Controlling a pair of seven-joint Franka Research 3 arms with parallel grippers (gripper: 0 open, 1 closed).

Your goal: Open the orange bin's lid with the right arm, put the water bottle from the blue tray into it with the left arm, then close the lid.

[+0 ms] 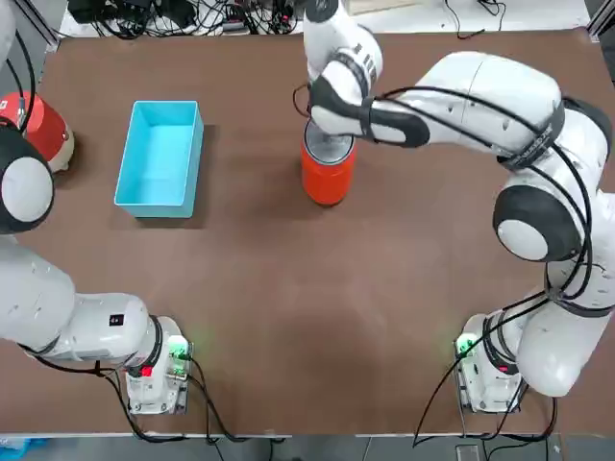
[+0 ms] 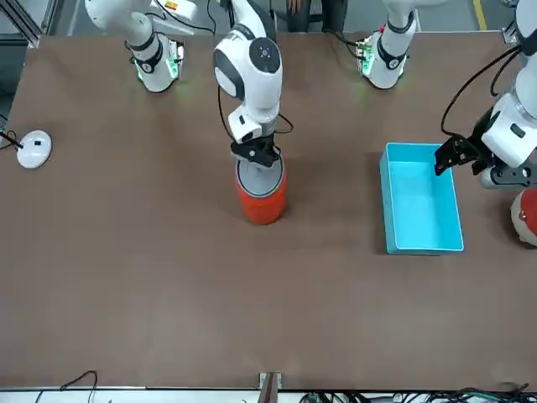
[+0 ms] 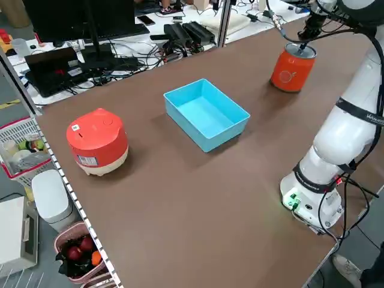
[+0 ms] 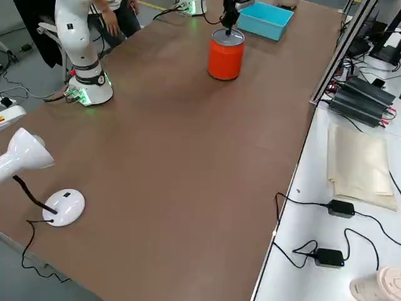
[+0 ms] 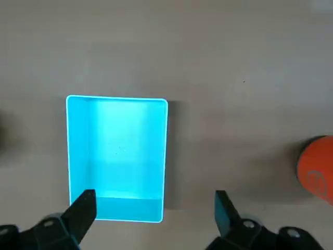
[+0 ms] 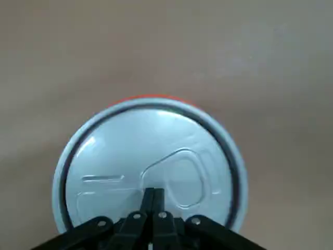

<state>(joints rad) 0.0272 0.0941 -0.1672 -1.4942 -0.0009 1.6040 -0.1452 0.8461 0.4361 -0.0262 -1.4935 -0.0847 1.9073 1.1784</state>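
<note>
The orange bin [image 1: 327,181] [image 2: 262,200] stands upright mid-table with its grey-silver lid [image 6: 151,156] [image 2: 256,175] flat on top. My right gripper [image 6: 153,194] [image 2: 262,154] is shut, its tips pressed together low over the lid's middle; whether they touch it I cannot tell. The blue tray [image 1: 161,158] [image 5: 117,151] lies to the robot's left and shows only its bare floor. The water bottle is out of view. Above the tray's corner nearest the left base hangs my left gripper [image 5: 154,197] [image 2: 445,159], open and holding nothing.
A red-and-white rounded object [image 1: 38,130] [image 3: 96,141] sits at the table's left edge beyond the tray. A white lamp base [image 2: 33,149] [image 4: 62,207] rests on the robot's right side. Cables and equipment lie past the far edge.
</note>
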